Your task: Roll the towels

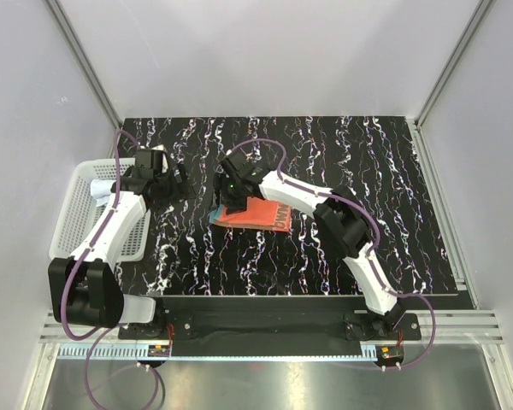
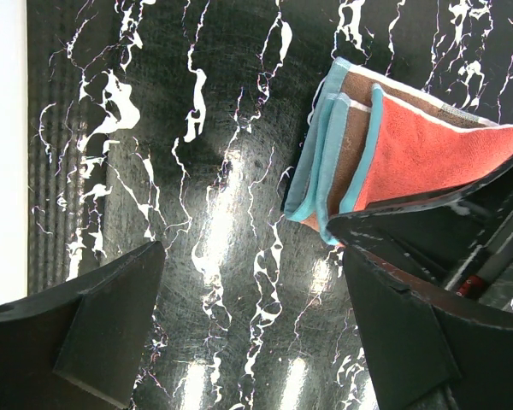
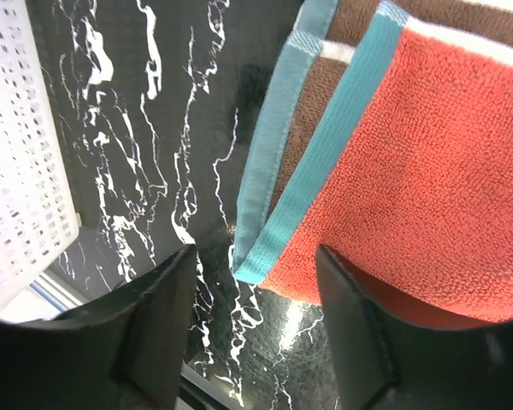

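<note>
The rust-brown towel [image 1: 258, 213] with a red-orange face and teal edges lies folded on the black marbled table, mid-left. My right gripper [image 1: 229, 183] hovers at its near-left corner. In the right wrist view the gripper [image 3: 256, 333] is open, and the towel's teal corner [image 3: 265, 256] lies between its fingers. My left gripper [image 1: 173, 183] is open and empty over bare table, just left of the towel. In the left wrist view the gripper [image 2: 248, 325] shows the towel [image 2: 393, 154] beyond its right finger. A pale cloth [image 1: 98, 191] seems to lie in the basket, partly hidden by the left arm.
A white perforated basket [image 1: 77, 224] stands at the table's left edge and also shows in the right wrist view [image 3: 21, 154]. The right gripper's black body [image 2: 470, 222] sits close to my left gripper's right finger. White walls enclose the table.
</note>
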You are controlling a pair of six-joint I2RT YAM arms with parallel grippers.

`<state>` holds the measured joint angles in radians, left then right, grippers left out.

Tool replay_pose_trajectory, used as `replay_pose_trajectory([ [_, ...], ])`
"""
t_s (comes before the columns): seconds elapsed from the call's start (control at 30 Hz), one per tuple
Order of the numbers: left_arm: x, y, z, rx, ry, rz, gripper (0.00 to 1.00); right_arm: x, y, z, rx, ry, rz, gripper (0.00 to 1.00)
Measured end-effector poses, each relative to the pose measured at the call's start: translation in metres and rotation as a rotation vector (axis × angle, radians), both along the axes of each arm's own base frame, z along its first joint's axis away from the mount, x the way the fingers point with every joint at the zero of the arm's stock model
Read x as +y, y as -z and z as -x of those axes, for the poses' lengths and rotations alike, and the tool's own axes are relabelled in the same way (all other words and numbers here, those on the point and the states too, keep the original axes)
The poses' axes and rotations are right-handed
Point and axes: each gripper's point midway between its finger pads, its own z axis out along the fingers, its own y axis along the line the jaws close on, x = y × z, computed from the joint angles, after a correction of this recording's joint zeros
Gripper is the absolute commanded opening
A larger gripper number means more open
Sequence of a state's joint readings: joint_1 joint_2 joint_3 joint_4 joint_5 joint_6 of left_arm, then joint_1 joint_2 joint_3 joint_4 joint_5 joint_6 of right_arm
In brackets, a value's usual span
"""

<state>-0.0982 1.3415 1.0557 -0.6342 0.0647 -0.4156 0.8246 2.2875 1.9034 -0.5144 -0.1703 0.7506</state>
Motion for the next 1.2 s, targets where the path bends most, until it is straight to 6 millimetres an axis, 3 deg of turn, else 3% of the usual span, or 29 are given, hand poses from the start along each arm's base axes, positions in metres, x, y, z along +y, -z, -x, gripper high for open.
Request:
replay_pose_trajectory([
  [0.13,0.0,0.0,0.0,0.0,0.0,0.0,0.91,-0.002,0.009,0.002,0.001,-0.001,-0.003,0.74],
  [0.27,0.0,0.001,0.0,-0.001,0.0,0.0,0.91,-0.019,0.01,0.01,-0.008,0.011,0.025,0.79],
  [0.37,-0.002,0.0,-0.001,-0.009,0.008,0.002,0.9,-0.034,-0.015,0.014,-0.045,0.025,0.008,0.83],
  [0.47,-0.008,-0.001,-0.002,-0.021,0.026,0.01,0.89,-0.058,-0.06,0.013,-0.114,0.063,-0.053,0.83],
  [0.57,-0.015,-0.002,-0.002,-0.026,0.053,0.017,0.86,-0.088,-0.096,0.011,-0.177,0.113,-0.107,0.73],
  [0.6,-0.018,-0.002,-0.001,-0.027,0.063,0.019,0.85,-0.099,-0.104,0.011,-0.194,0.131,-0.121,0.62],
  [0.63,-0.022,-0.002,-0.001,-0.027,0.075,0.023,0.85,-0.11,-0.109,0.011,-0.208,0.149,-0.132,0.38],
  [0.67,-0.026,-0.001,-0.001,-0.027,0.087,0.026,0.85,-0.121,-0.11,0.011,-0.221,0.165,-0.14,0.29],
  [0.73,-0.036,0.001,0.0,-0.022,0.117,0.03,0.85,-0.14,-0.101,0.013,-0.203,0.209,-0.157,0.15],
  [0.8,-0.05,0.004,0.001,-0.012,0.159,0.031,0.85,-0.157,-0.079,0.012,-0.162,0.246,-0.161,0.14],
  [0.93,-0.076,0.009,-0.001,0.009,0.214,0.037,0.84,-0.188,-0.016,0.019,-0.028,0.308,-0.116,0.12],
  [1.07,-0.093,0.018,-0.009,0.038,0.233,0.041,0.83,-0.191,0.024,0.034,0.072,0.305,-0.092,0.1],
  [1.2,-0.104,0.028,-0.021,0.058,0.238,0.037,0.79,-0.197,0.043,0.045,0.121,0.307,-0.088,0.1],
])
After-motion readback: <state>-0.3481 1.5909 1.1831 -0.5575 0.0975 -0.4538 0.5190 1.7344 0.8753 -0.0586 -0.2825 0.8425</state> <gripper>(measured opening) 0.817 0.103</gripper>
